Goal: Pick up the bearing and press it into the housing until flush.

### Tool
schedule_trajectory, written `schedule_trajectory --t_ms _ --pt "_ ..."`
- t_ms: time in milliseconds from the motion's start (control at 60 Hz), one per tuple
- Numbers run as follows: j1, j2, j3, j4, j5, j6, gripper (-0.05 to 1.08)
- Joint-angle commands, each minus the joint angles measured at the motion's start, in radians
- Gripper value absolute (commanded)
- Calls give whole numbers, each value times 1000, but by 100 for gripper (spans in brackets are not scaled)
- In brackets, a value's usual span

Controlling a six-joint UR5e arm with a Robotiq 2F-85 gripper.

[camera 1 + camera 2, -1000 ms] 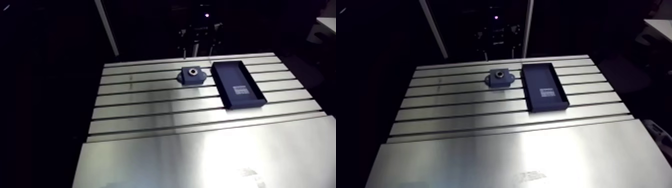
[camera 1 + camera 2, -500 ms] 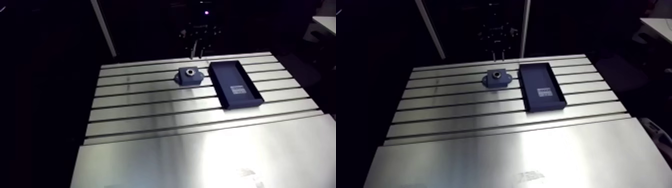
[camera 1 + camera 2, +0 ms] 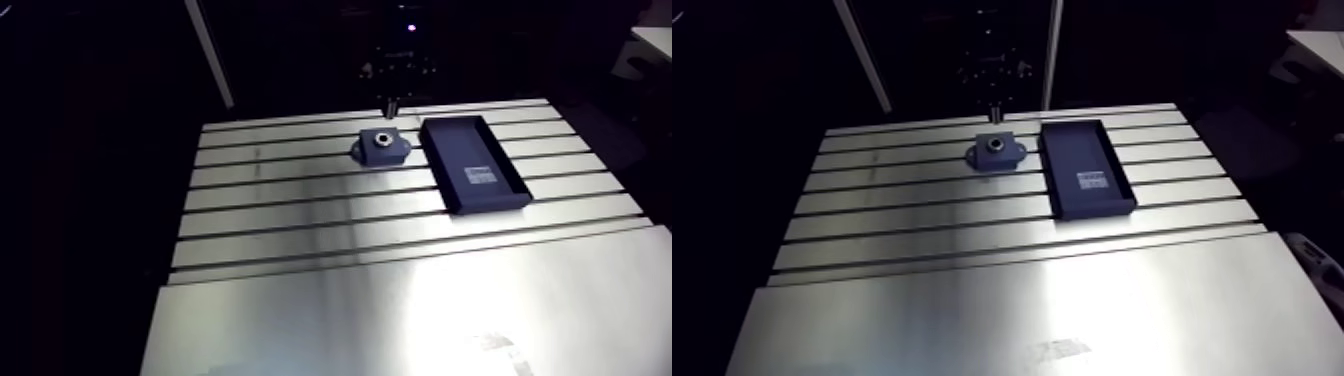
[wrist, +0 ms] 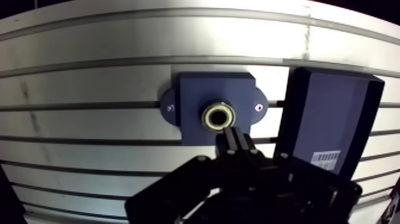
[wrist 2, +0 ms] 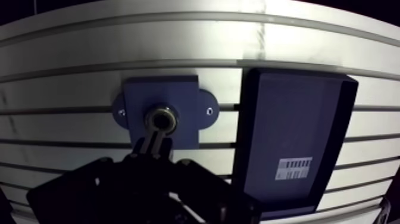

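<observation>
Fingers (image 4: 230, 143) closed together (were apart), seemingly nearer housing (image 4: 190, 94).

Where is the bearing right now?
In the wrist view the bearing sits inside the housing, just ahead of the gripper, with the dark tray beside them.

Dark blue housing (image 4: 193, 95) lying flat, bearing (image 4: 206, 117) seated in its centre

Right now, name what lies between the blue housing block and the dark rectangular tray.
Nothing: the wrist view shows only bare slotted aluminium table between blue housing block and dark rectangular tray.
</observation>
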Motion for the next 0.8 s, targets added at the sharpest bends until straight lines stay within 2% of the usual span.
schedule_trajectory --t_ms 17,183,267,333,417,517,800 --pt "1 8 7 -4 1 -2 108" --pt "1 8 25 -44 1 -7 108" --pt "1 8 33 -71 7 -9 108" --pt "1 10 35 -73 5 -9 108" --pt "1 18 38 -73 14 -12 108" --pt "1 20 41 -74 16 -12 108" --pt "1 29 43 -74 15 -15 108"
